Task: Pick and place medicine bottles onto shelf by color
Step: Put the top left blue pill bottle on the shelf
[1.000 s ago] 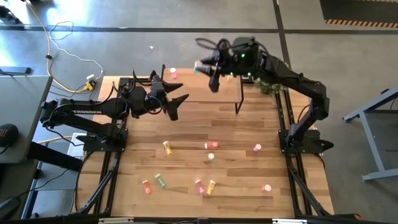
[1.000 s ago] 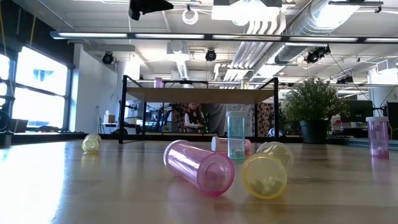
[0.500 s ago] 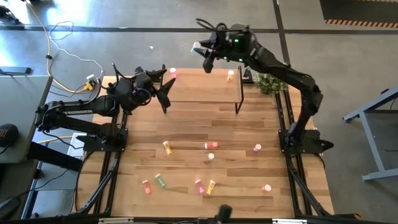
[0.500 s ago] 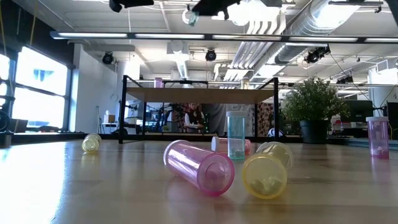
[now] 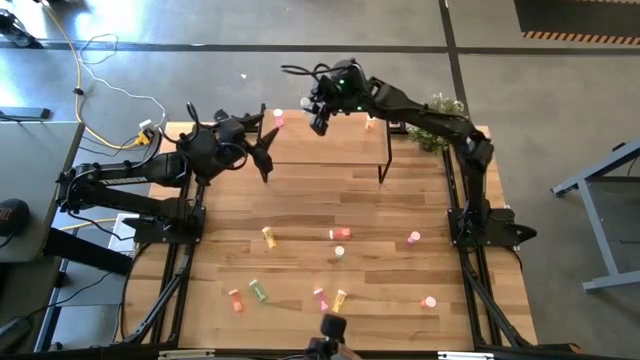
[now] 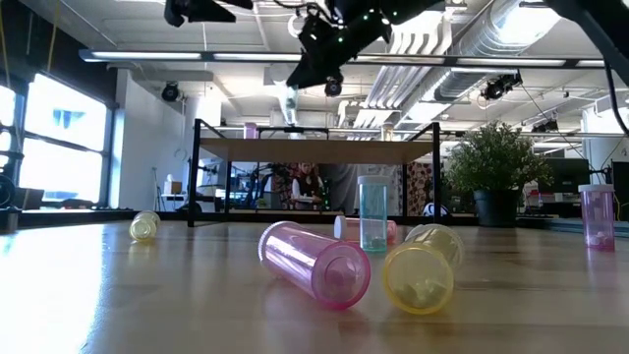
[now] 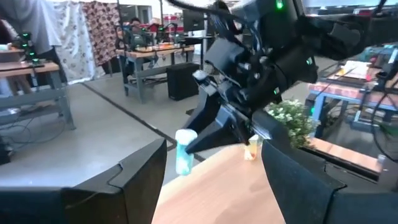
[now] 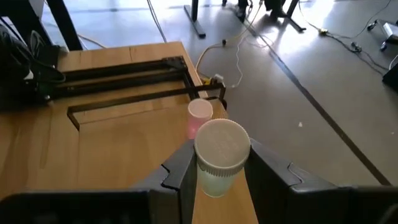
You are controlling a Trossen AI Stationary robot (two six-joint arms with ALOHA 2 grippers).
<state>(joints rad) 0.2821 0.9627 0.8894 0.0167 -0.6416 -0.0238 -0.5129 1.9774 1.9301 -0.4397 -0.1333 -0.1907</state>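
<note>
The shelf [image 5: 330,150] stands at the table's far side on thin black legs. A pink bottle [image 5: 278,120] stands near its far left corner and a yellow one [image 5: 370,123] farther right. My right gripper [image 5: 318,112] hovers over the shelf's far left part, shut on a pale green bottle [image 7: 185,152] with a white cap. This bottle hangs just right of the pink bottle [image 8: 199,115]. My left gripper [image 5: 268,153] waits open and level at the shelf's left end, holding nothing. My right gripper pinches the pale green bottle's upper body, just under the cap [image 8: 219,177], between its two fingers [image 8: 180,171]. The fingers slant down from the table's right side. The bottle hangs upright, cap up [image 6: 291,103], clear of the shelf top.
Several loose bottles lie or stand on the near half of the table, among them a yellow one [image 5: 268,237], a red one [image 5: 340,233] and a pink one [image 5: 413,237]. A small plant [image 5: 435,135] stands at the shelf's right end.
My right gripper has come down and toward the table's left over the shelf, carrying the pale green bottle upright toward the pink bottle. My left gripper has drawn back a little toward the table's left edge and turned, staying open.
</note>
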